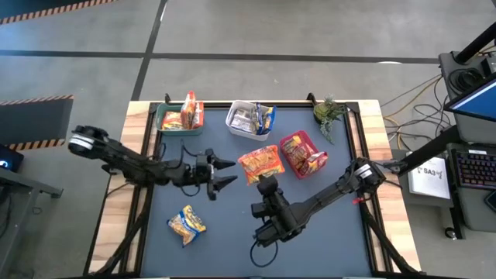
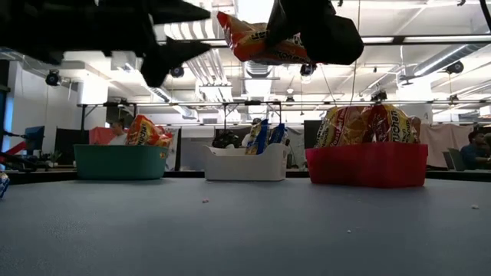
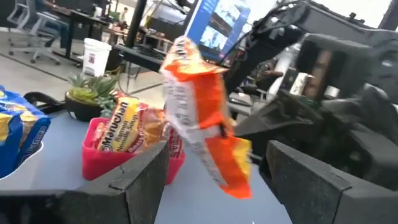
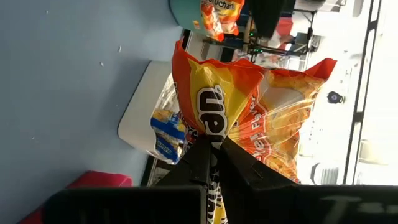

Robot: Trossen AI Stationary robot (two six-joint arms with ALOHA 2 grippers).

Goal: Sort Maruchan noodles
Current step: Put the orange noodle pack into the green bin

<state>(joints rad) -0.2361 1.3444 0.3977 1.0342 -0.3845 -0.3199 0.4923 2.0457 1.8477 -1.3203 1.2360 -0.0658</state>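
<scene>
Above the dark blue worktop (image 1: 232, 232), an orange-yellow crinkly plastic noodle packet (image 1: 261, 164) is held aloft, pinched by the clenched right pincer (image 1: 266, 184), while the left pincer (image 1: 225, 173) is spread just beside it, seemingly for a handover before binning.

Grey concrete floor (image 1: 256, 31) with dark seams fills the high view's top, hazard-striped tape (image 1: 35, 100) at left, a desk with keyboard (image 1: 474, 168) at right, cables (image 1: 411, 97) upper right.
</scene>
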